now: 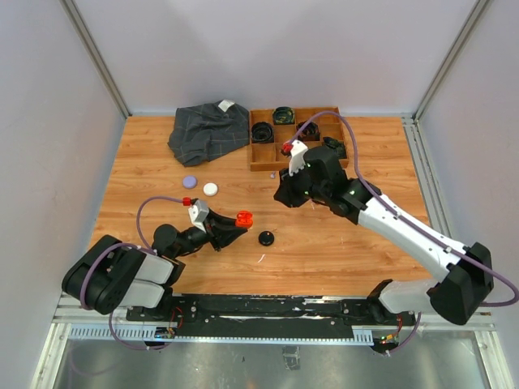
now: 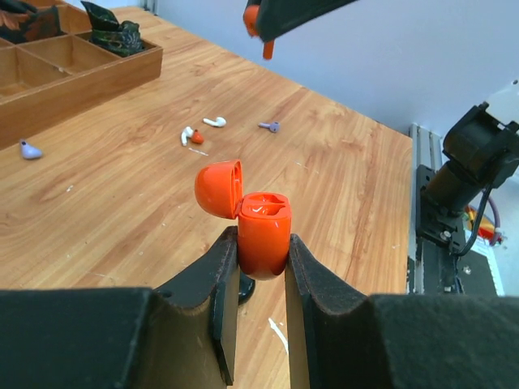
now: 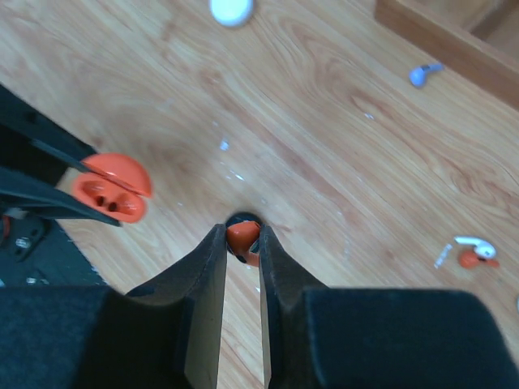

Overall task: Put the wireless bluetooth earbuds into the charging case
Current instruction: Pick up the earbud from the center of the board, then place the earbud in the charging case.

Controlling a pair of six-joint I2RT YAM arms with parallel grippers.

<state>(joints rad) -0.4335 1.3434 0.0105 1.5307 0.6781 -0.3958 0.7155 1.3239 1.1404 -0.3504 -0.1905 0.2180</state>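
Orange bud point(image 3: 242, 236) is sitting pinched in my right pincer point(image 3: 241, 233), my left pincer point(image 2: 261, 247) is clamping the open case point(image 2: 263, 231); aligning bud over socket point(image 2: 266, 209) is looking next.

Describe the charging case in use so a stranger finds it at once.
On the wooden table, find the left gripper near the front edge. It grips an orange case, lid flipped open, unlike the white disc, purple disc and black disc lying flat.
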